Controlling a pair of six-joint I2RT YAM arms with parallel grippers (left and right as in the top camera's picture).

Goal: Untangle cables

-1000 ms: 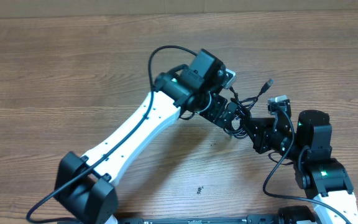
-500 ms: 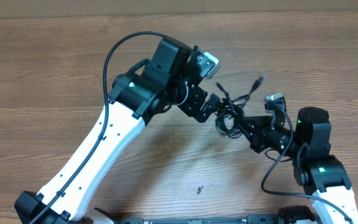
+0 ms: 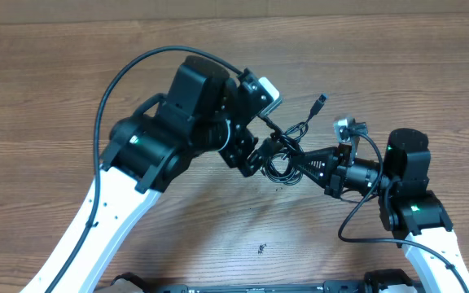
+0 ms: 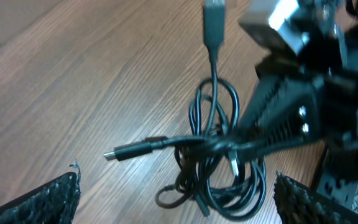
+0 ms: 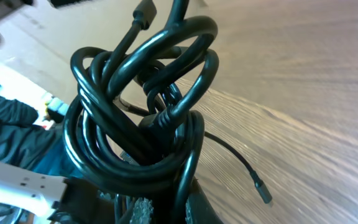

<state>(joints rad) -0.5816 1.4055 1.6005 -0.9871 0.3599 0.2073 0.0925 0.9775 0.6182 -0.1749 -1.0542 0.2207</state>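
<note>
my right gripper [image 3: 298,165] pinched the knot of cables [image 4: 219,168], which sat just ahead of my wide-spread left gripper [image 4: 176,193], one loose plug [image 4: 214,22] pointing away.

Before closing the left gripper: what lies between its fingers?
In the left wrist view, the cables, clamped by the right gripper, lie just ahead of its open fingers, not yet between them.

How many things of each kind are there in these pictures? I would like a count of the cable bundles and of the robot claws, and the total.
Cable bundle: 1, black, strands too tangled to count
Claws: 2, the left claw open, the right claw shut on the bundle
Total: 3
</note>
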